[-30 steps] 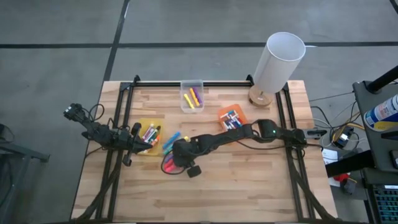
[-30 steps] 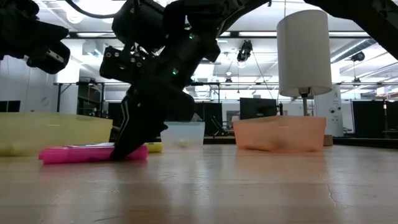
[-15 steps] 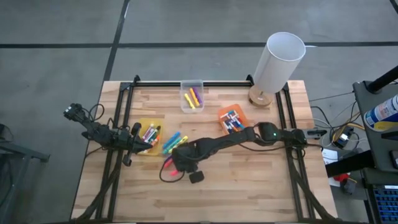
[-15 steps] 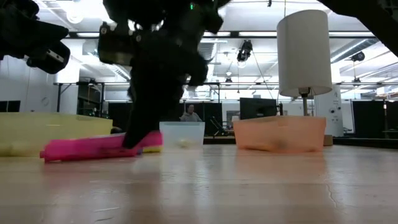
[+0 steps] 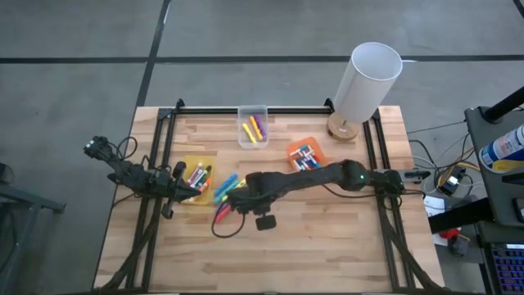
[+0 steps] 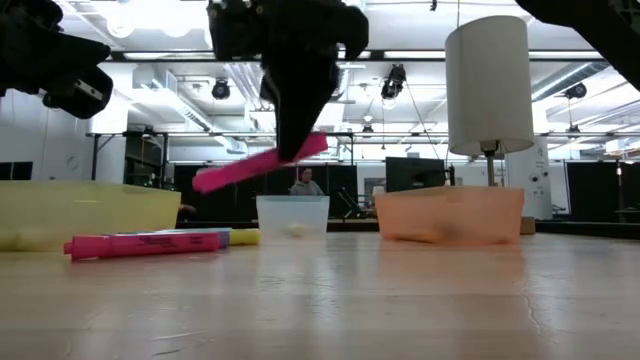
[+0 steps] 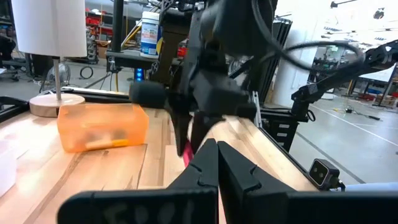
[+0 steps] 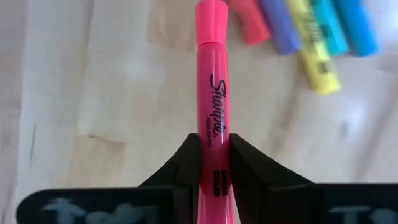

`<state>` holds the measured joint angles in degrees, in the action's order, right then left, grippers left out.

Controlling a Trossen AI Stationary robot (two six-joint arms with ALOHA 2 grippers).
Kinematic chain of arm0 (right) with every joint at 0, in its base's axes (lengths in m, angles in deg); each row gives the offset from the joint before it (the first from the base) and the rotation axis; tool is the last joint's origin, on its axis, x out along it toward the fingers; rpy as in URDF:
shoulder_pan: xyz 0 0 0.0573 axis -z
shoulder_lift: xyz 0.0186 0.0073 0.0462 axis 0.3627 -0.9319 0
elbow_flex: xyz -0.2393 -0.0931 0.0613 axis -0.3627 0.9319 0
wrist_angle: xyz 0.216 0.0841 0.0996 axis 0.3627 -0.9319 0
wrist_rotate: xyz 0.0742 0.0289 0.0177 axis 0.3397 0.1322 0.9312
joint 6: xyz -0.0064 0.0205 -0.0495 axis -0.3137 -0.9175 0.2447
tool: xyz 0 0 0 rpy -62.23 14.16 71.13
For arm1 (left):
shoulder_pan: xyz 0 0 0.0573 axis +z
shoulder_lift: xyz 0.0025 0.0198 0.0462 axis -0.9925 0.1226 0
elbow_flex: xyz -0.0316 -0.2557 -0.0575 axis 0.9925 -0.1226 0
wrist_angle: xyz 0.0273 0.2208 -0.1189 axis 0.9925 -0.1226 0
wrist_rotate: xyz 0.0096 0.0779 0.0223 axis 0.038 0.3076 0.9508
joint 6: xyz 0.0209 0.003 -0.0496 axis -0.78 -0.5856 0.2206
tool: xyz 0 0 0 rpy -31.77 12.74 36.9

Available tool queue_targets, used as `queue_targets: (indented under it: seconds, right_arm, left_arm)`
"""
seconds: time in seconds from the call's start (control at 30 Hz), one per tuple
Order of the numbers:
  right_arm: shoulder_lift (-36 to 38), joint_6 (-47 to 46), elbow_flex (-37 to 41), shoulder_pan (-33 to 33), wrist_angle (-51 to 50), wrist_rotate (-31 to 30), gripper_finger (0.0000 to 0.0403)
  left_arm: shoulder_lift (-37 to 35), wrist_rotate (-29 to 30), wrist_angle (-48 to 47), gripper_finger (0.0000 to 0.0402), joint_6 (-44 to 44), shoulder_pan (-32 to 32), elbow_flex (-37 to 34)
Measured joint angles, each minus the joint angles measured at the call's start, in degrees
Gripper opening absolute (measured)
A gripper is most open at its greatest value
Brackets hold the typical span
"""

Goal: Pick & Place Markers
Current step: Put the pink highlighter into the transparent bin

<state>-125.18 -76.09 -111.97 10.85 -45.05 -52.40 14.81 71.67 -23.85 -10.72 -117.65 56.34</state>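
Pink highlighter between right gripper's fingers

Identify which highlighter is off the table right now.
The pink highlighter, clamped in the right gripper and tilted in mid-air; the other highlighters lie flat on the wood.

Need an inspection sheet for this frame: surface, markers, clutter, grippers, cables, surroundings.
Surface: light wooden slat table, black frame rails.
Job's things: pink highlighter lifted, tilted; loose highlighters lying on table; more markers in yellow bin, clear bin, orange bin.
Clutter: white cylindrical lamp.
Grippers: right gripper shut on the pink highlighter; left gripper shut, empty, at yellow bin.
Cables: black cable looped on table.
Surroundings: workshop, person far behind.
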Motion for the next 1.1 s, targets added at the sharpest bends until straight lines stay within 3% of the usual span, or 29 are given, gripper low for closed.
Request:
queue_targets:
  seconds: [0.3, 0.6, 1.1]
  right_arm:
    - [2.63, -0.65, 0.28, 2.45, -2.69, -9.85, 0.0055]
    - [3.14, -0.36, 0.30, 10.17, -0.67, -13.66, 0.0055]
    - [2.63, 0.82, 0.32, 28.53, 14.16, -11.08, 0.0057]
  left_arm:
    - [0.02, 0.01, 0.01, 0.0000, 0.00, -0.01, 0.00]
    - [0.02, 0.00, 0.03, 0.0000, 0.00, -0.01, 0.00]
    - [0.02, -0.01, 0.03, 0.0000, -0.01, -0.01, 0.00]
